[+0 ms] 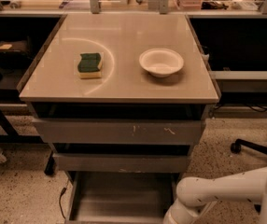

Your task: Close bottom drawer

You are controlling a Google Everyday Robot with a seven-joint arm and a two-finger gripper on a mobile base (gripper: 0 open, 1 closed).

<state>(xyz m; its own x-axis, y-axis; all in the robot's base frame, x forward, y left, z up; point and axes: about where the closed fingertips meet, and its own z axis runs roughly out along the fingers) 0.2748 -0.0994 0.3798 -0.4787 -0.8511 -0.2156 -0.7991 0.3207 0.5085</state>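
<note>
The bottom drawer is pulled out at the foot of the cabinet, showing its flat grey tray floor. Its front strip lies at or below the frame's lower edge. Above it sit the mid-width drawer front and the widest drawer front with white scratch marks. My white arm reaches in from the lower right, beside the open drawer's right side. The gripper itself is below the frame and out of view.
On the beige tabletop lie a green and yellow sponge and a white bowl. An office chair base stands on the speckled floor at right. Dark shelving flanks both sides. A cable hangs left of the drawer.
</note>
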